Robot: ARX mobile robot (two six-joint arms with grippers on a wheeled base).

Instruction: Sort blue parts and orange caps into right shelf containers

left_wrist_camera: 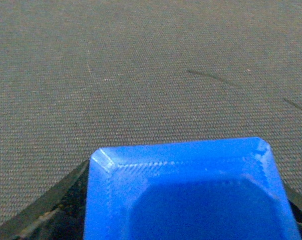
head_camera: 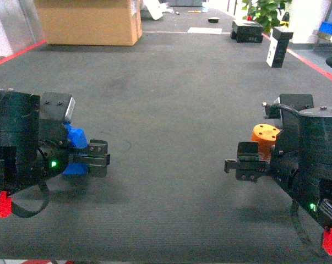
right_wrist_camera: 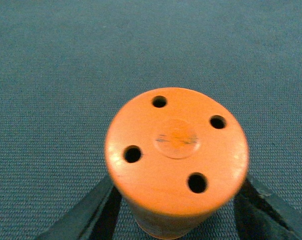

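Right wrist view: orange cap (right_wrist_camera: 177, 160), seen end-on, betw. two still-closing dark fingers (right_wrist_camera: 90, 212) of the right tool (right_wrist_camera: 178, 215), one at each lower side. Flat round end face w/ four small dark holes around a shallow centre disc. Background: grey-blue ribbed carpet floor (right_wrist_camera: 55, 60), slightly blurred.

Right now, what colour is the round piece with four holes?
Orange cap; right wrist view shows it best.

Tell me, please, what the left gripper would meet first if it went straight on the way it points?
Likely nothing near: the left gripper, still closing on the blue part, points right toward the right gripper, across open carpet.
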